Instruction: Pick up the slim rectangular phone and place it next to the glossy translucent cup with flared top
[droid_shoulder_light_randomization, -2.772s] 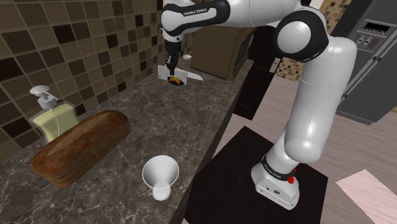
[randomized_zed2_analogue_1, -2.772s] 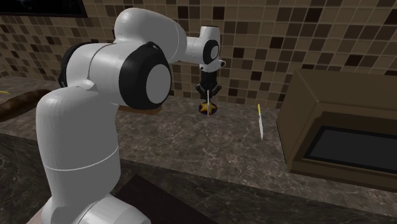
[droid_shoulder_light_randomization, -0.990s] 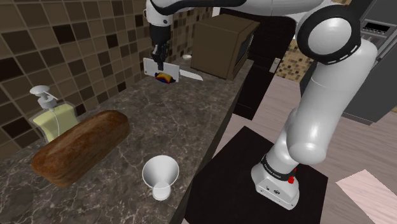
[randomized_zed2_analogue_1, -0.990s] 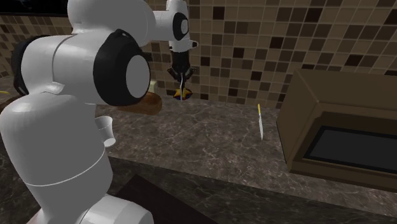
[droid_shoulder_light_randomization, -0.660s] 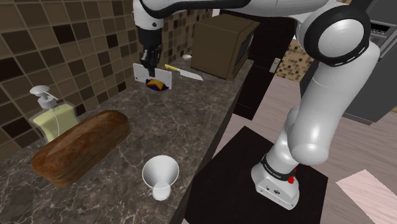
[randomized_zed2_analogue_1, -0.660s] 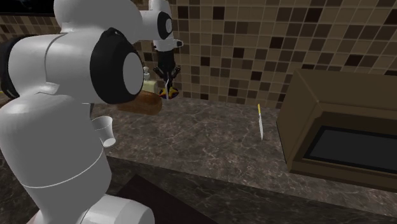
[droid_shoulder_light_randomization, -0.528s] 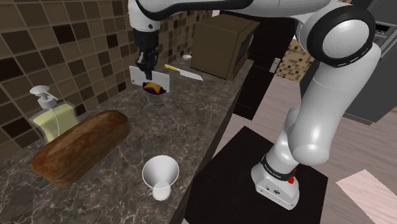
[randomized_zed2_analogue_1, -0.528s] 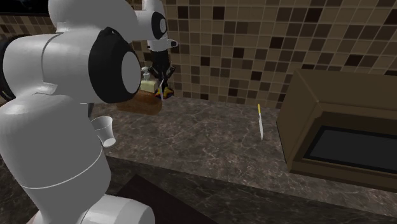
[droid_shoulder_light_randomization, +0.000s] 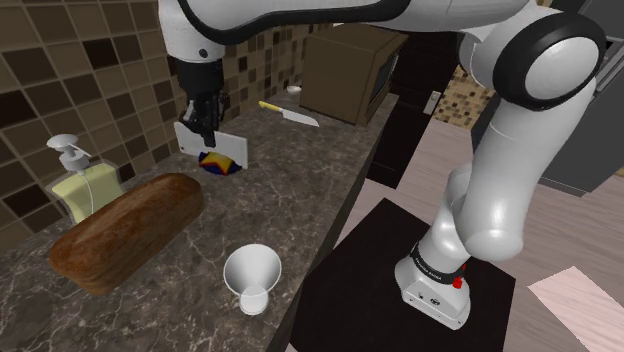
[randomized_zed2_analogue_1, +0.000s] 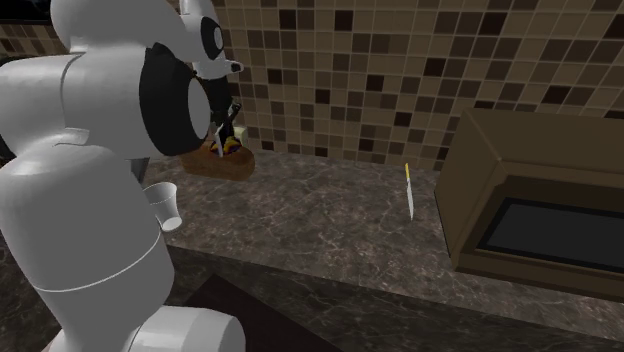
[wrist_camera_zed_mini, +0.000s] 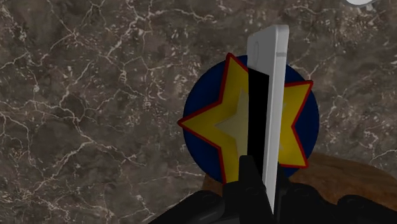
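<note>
Hand (droid_shoulder_light_randomization: 206, 126) clamped on the white phone (droid_shoulder_light_randomization: 226, 151), which is held on edge over the dark marble tabletop (droid_shoulder_light_randomization: 300, 195). In the wrist view the black fingers (wrist_camera_zed_mini: 249, 186) pinch the phone's near end, and a blue round piece with a red-rimmed yellow star (wrist_camera_zed_mini: 219, 127) sits directly behind it. In the shoulder view the flared white cup (droid_shoulder_light_randomization: 251, 277) is well apart from the phone, at about 5 o'clock. The bread loaf (droid_shoulder_light_randomization: 125, 232) is between 7 and 8 o'clock and the knife (droid_shoulder_light_randomization: 290, 114) at 2 o'clock.
</note>
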